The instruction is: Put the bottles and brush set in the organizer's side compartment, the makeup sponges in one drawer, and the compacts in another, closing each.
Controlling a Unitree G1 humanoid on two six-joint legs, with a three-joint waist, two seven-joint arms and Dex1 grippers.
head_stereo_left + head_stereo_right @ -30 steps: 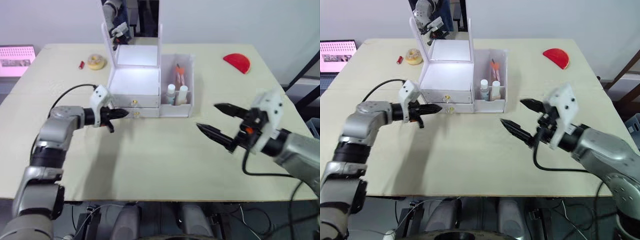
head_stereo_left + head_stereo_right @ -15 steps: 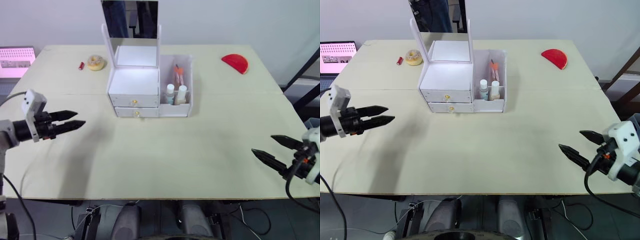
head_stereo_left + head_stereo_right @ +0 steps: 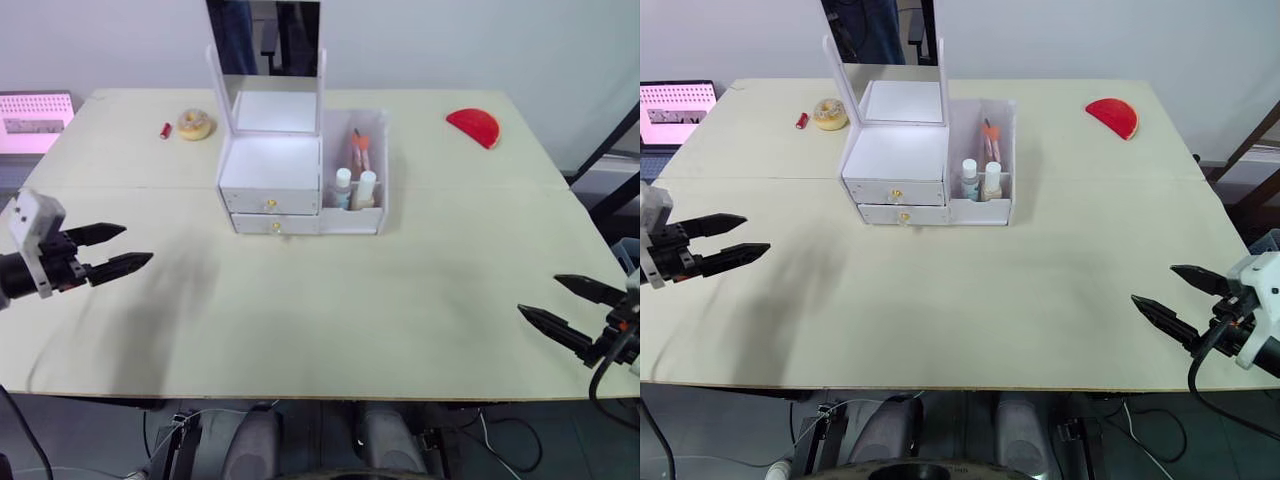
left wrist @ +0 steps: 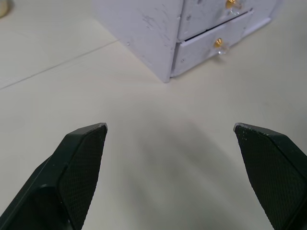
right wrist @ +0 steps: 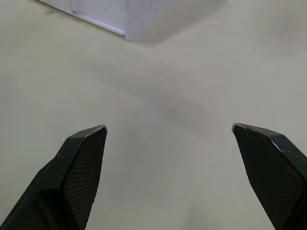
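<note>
Pale worktop [image 3: 330,300]; white organizer [image 3: 300,175] sits toward the far edge, mid-width, both drawers [image 3: 272,213] closed. Bottles [image 3: 353,190] and brush set [image 3: 357,148] stand in its side compartment. Left gripper [image 3: 112,248] near the left edge, jaws released, empty. Right gripper [image 3: 560,305] at the near right corner, jaws released, empty. Red half-round piece [image 3: 474,125] at the far right corner.

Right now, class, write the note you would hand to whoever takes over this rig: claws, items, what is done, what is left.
Left claw open, empty, over the table's left edge.
Right claw open, empty, near the right edge.
Two bottles and the brush set stand in the organizer's side compartment.
Both drawers look closed; the lower one may be slightly ajar. Contents cannot be seen.
Left: check that lower drawer.
</note>
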